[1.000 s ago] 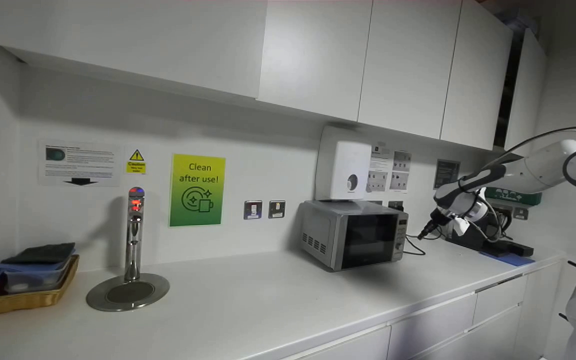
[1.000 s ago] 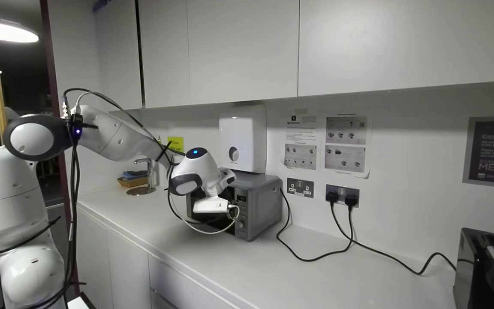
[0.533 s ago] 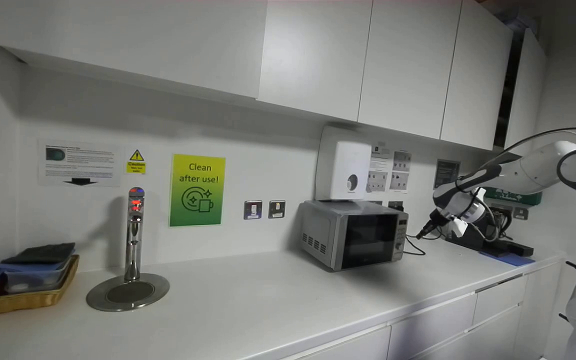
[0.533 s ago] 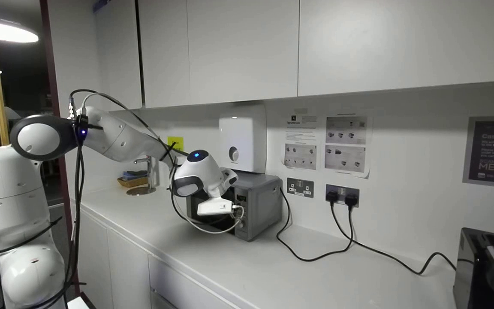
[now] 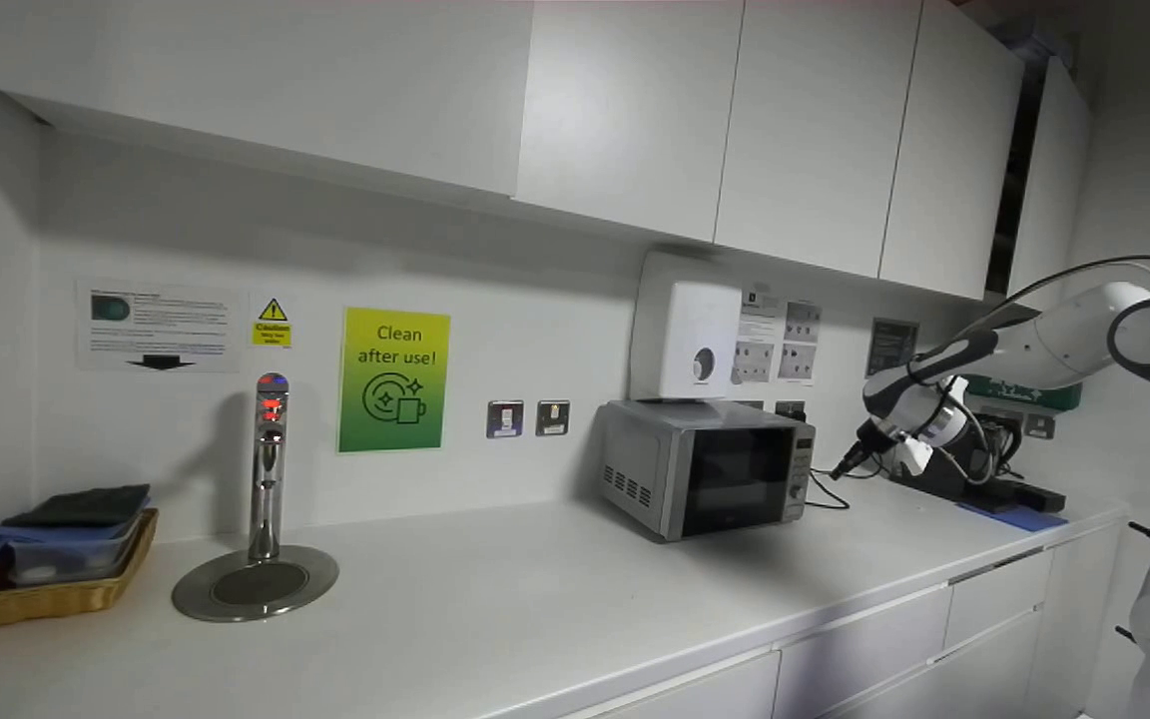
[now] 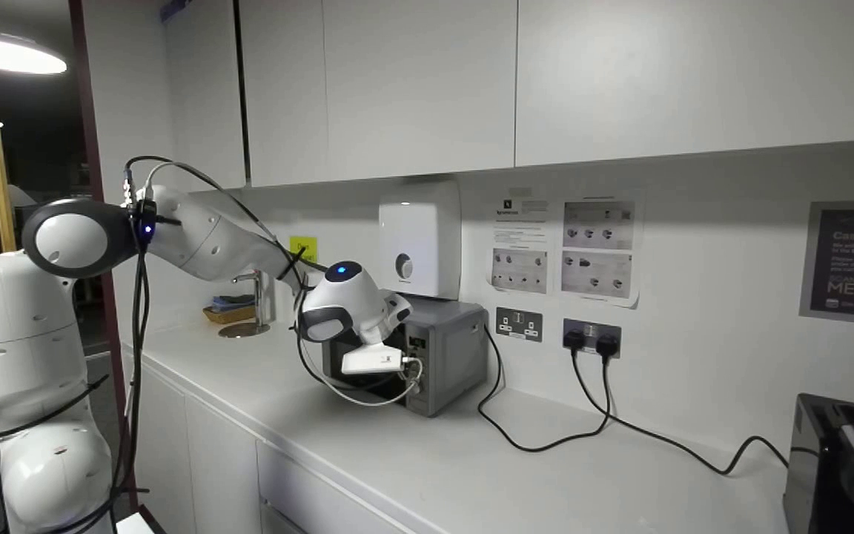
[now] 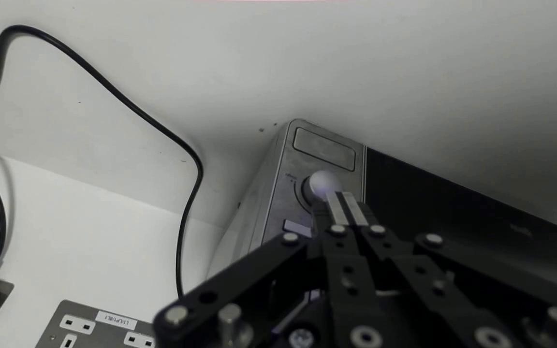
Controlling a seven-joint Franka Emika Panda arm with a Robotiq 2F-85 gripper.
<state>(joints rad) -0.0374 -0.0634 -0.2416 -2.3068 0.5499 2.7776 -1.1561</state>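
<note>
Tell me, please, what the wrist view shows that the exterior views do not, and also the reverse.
Only the wrist view shows the pale strips on the closed jaws and the curved marking beside the dial; whether the jaws touch the dial, I cannot tell.

Only the exterior views show the white wall dispenser, the tap, the wicker basket, the yellow-green sign and the overhead cupboards.

All share the microwave, the black power cable, the wall sockets and the white counter.

Dim, greyish light prevails, a pendant lamp (image 6: 8,53) glaring overexposed in an exterior view, wall cabinets (image 5: 625,110) shading the wall (image 5: 535,290) below, the tap (image 5: 267,499) casting a soft shadow, and the gripper (image 7: 342,196) dark and slightly blurred in the wrist view.
</note>
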